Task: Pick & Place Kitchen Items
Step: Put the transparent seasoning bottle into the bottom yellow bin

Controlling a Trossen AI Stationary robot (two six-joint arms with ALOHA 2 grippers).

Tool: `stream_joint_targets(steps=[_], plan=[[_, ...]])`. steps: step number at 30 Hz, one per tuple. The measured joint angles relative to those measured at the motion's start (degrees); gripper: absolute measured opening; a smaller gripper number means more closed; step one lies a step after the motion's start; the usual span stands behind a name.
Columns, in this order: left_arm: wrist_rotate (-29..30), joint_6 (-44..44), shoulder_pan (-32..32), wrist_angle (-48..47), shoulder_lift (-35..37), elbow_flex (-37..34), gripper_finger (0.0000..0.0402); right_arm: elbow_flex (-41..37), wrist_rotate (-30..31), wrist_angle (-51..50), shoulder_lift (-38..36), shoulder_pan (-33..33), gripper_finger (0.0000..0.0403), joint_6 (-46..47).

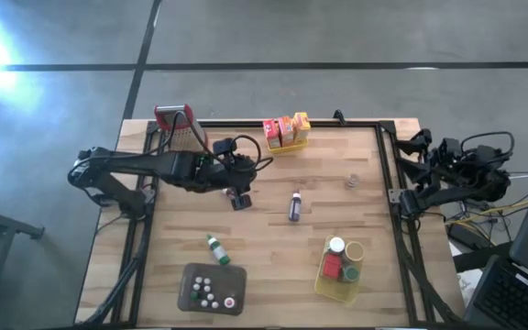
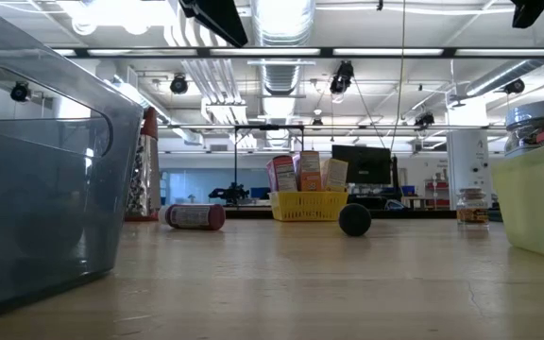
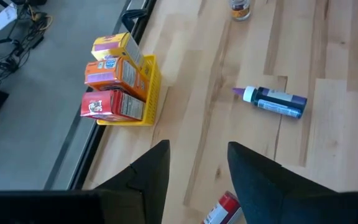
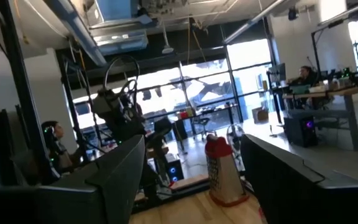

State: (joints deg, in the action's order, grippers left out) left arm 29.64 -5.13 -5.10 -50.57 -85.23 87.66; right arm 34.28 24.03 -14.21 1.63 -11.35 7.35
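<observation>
The boxes and bottles carry labels, but none is readable.

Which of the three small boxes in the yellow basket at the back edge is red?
The red box at one end of the row; the middle box is orange, the far-end box yellow.

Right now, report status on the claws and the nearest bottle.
Left claw open, empty, above red-capped bottle. Right claw open, parked at right edge of table. Nothing blocking.
</observation>
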Motion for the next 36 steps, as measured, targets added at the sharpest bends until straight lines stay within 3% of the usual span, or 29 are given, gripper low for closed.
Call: stream_joint_targets(steps=[7,10,14,18,25,36], plan=[[0.03,-0.02,0.0,-0.01,0.0,-0.01,0.0167,-0.54,-1.47,-2.96,1.72,-0.01,0.0248,3.25],[0.01,-0.02,0.0,-0.02,0.0,-0.01,0.0167,-0.23,5.9,-6.18,4.8,0.0,0.0245,4.74],[0.02,-0.02,0.0,0.0,-0.02,0.02,0.0167,3.39,15.76,-22.72,11.18,0.0,0.0249,12.38],[0.03,-0.02,0.0,-0.01,-0.02,0.02,0.0168,8.72,17.94,-37.98,17.75,0.0,0.0258,24.33],[0.03,-0.01,0.0,-0.02,-0.02,0.01,0.0168,13.8,15.19,-54.6,28.32,0.01,0.0258,37.58],[0.03,-0.02,0.0,0.0,-0.02,0.02,0.0168,14.08,8.46,-55.85,39.74,3.64,0.025,39.01]])
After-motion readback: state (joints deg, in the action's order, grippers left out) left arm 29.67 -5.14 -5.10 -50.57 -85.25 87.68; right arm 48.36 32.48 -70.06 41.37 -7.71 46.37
